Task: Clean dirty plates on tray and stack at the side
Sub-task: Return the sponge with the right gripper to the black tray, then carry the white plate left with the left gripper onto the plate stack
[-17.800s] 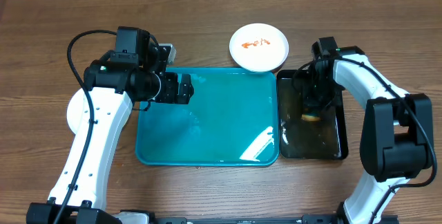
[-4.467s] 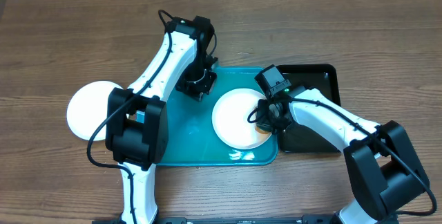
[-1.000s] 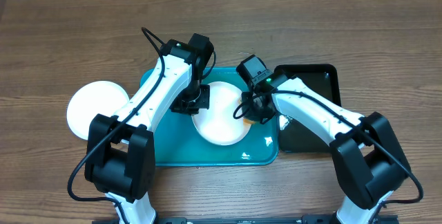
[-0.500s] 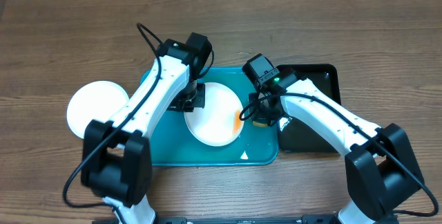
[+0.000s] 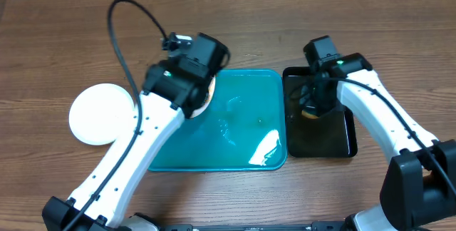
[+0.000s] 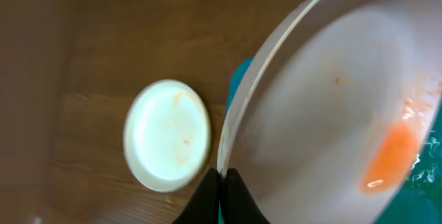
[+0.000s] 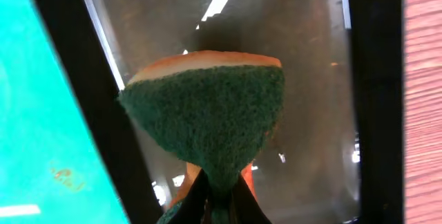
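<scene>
One white plate (image 6: 324,106) bears an orange smear (image 6: 390,158).

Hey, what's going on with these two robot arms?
The left gripper is shut on the rim of a plate with an orange smear, holding it at the left edge of the teal tray. Another plate lies on the table beside the tray. The right gripper holds a sponge over the black tray.

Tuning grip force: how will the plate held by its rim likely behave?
The plate, pinched at its rim by the left gripper, looks rigid, thin, probably light. Held by one edge, it may pivot or slip; its orange smear looks wet.
</scene>
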